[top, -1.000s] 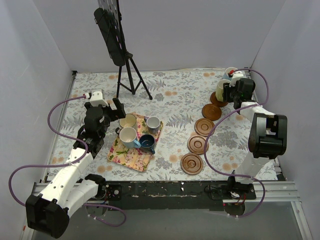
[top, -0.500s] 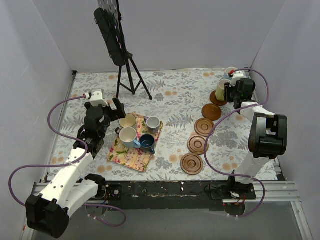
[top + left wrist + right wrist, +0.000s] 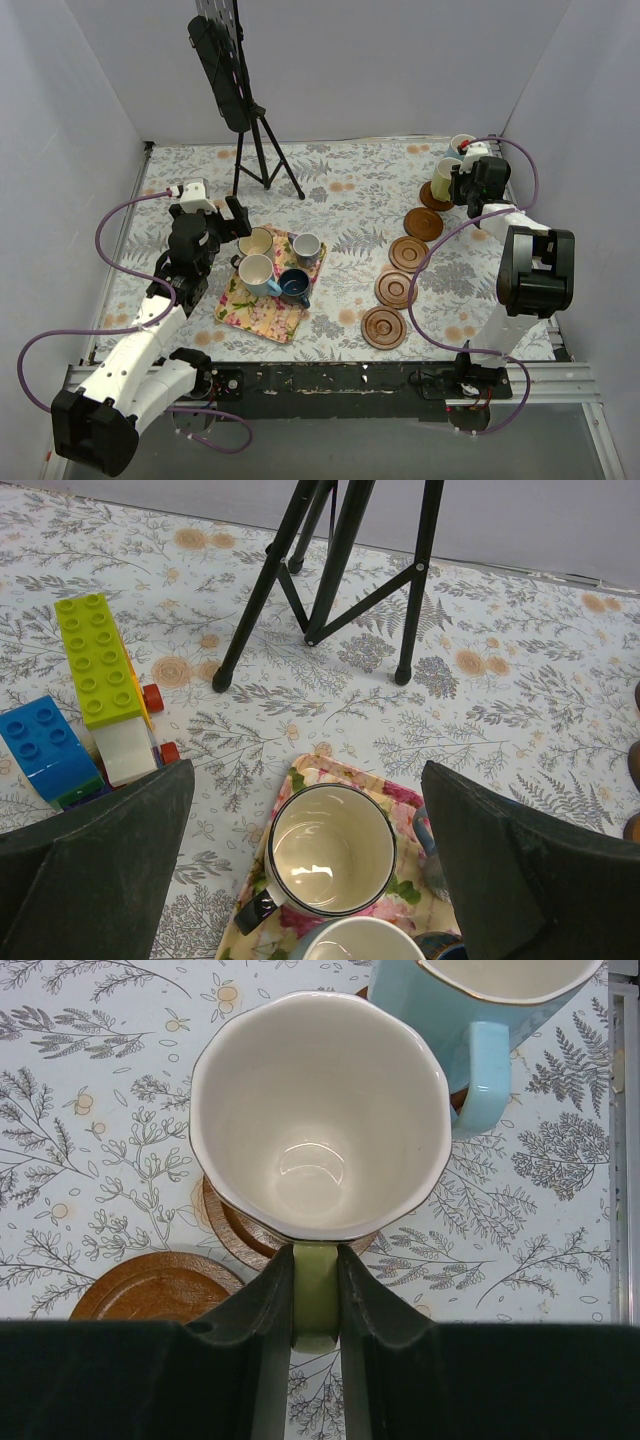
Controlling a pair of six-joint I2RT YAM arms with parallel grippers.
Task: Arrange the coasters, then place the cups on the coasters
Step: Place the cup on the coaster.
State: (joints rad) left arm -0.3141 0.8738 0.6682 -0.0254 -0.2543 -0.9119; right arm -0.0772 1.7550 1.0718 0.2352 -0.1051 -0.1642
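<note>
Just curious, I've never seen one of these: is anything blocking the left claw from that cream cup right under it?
Nothing visible. The open left gripper hangs over the cream cup on the floral mat. A second cup sits close beside it.

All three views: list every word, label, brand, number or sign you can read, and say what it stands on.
No readable text in any view.
The yellow-green cup, the light blue cup and the coasters carry no lettering; the tablecloth and floral mat bear only plant patterns.
The studs of the toy blocks are too blurred to show any lettering.
</note>
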